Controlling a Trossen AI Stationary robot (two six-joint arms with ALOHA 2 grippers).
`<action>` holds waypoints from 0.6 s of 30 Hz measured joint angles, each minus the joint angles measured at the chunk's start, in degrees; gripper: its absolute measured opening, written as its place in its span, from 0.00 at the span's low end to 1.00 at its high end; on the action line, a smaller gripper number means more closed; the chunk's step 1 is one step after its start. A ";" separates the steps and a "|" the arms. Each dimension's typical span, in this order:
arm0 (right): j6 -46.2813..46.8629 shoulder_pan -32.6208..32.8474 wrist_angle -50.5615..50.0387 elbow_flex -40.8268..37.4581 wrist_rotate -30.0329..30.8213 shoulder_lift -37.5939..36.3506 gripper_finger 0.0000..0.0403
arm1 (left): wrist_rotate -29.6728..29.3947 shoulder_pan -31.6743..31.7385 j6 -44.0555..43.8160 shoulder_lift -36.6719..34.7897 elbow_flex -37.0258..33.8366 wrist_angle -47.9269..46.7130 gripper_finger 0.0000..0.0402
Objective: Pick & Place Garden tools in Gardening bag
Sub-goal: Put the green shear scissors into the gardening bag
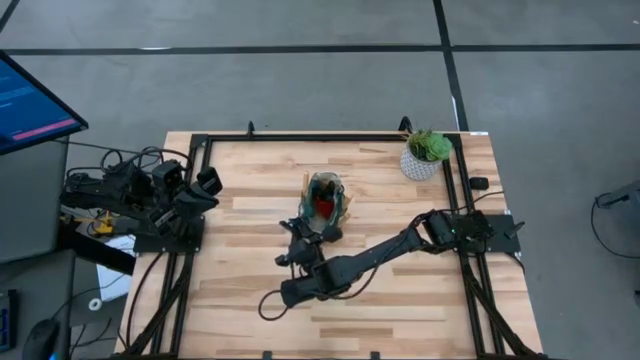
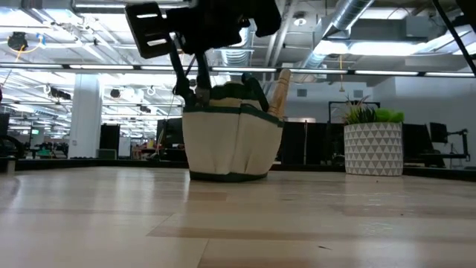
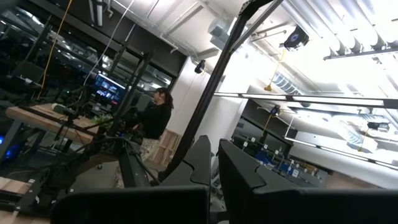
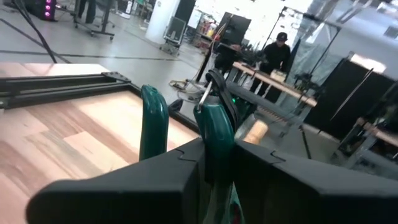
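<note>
Right gripper is clamped on the green-handled pruning shears down in the gardening bag (already stuffed); they might snag its rim and tip it. Left gripper sits shut.

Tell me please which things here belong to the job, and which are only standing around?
Job:
- gardening bag, mid-table
- green-handled pruning shears, gripped in the right claw, in the bag
- wooden tool handle, sticking out of the bag

Not the job:
- plant in white pot, far right corner
- left claw, parked at the left edge
</note>
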 joint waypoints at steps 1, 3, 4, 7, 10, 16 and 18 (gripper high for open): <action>2.46 -0.05 -1.55 0.00 -0.27 0.00 0.13 | 0.00 0.00 0.00 0.00 0.00 0.00 0.00; 8.33 -0.12 -4.88 0.00 -1.30 0.00 0.13 | -0.02 0.00 0.02 0.00 0.00 0.00 0.00; 11.60 -0.19 -6.64 0.00 -2.16 0.00 0.13 | 0.00 0.00 0.00 0.00 0.00 0.00 0.00; 20.75 -0.65 -11.99 0.00 -5.19 0.00 0.13 | 0.00 0.00 0.02 0.00 0.00 0.00 0.00; 27.09 -1.26 -15.42 0.04 -7.94 -0.02 0.14 | 0.00 0.00 0.04 0.01 0.00 0.00 0.00; 25.53 -1.42 -15.84 0.04 -9.90 -0.02 0.16 | 0.00 0.00 0.09 0.02 0.00 0.02 0.00; 23.67 -1.19 -16.02 0.20 -9.98 -0.02 0.18 | -0.02 0.00 0.10 0.02 0.00 0.00 0.00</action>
